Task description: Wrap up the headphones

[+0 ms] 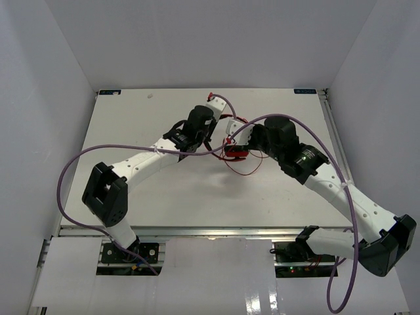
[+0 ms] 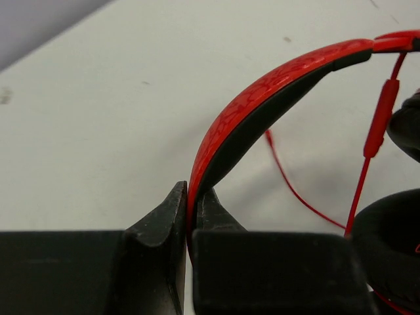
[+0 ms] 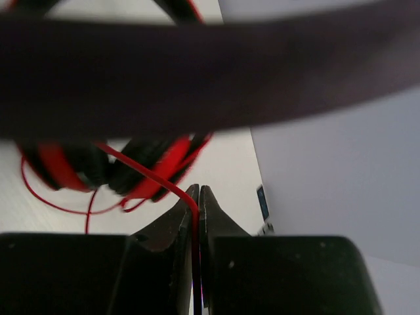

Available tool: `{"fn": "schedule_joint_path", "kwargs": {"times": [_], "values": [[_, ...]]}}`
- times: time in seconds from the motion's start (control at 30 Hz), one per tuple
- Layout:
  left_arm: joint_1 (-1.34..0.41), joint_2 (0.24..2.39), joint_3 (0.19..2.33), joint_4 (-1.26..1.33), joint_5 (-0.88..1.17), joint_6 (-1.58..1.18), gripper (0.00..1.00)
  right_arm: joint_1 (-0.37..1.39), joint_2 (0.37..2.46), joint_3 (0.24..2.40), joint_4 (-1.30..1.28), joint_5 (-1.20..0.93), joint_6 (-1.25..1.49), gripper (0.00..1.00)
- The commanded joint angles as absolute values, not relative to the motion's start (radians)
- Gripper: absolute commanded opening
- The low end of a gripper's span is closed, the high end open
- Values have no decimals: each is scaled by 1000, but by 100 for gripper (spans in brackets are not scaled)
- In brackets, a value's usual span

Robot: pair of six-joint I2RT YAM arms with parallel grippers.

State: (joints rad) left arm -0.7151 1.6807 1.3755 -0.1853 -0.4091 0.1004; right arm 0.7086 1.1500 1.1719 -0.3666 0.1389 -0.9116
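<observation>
A white counter (image 1: 131, 125) sits boxed in on three sides by plain, pale grey-lavender walls (image 1: 210, 39). The light is soft and even. A metal rail (image 1: 216, 231) runs along the counter's near edge.

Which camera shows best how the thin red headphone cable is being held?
The right wrist view: the thin red cable runs into the right gripper, pinched between its shut black fingers. The left wrist view shows only a free stretch beside the red headphones; the top view shows loose loops on the white table.
</observation>
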Motion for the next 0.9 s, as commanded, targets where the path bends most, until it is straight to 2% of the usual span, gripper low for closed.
{"fn": "schedule_joint_path", "kwargs": {"times": [0.0, 0.17, 0.33, 0.47, 0.67, 0.73, 0.83, 0.87], "values": [[-708, 1536, 1256, -202, -51, 61, 0, 688, 1116, 1120, -76, 389, -1050, 8], [-708, 1436, 1182, -171, 148, 61, 0, 588, 1120, 1045, -18, 300, -993, 8], [-709, 1347, 1169, -175, 238, 20, 0, 429, 1120, 1030, -54, -13, -818, 9], [-710, 1289, 1170, -160, 295, -50, 0, 291, 1149, 1030, -96, -304, -685, 9], [-714, 1238, 1220, -109, 366, -181, 0, 173, 1243, 1039, -115, -1035, -416, 10], [-723, 1234, 1255, -85, 356, -213, 0, 175, 1282, 1022, -50, -1208, -276, 11], [-739, 1254, 1349, -63, 324, -243, 0, 199, 1307, 916, 470, -1311, 114, 12], [-748, 1262, 1371, -61, 312, -257, 0, 207, 1311, 869, 566, -1309, 264, 13]]}}
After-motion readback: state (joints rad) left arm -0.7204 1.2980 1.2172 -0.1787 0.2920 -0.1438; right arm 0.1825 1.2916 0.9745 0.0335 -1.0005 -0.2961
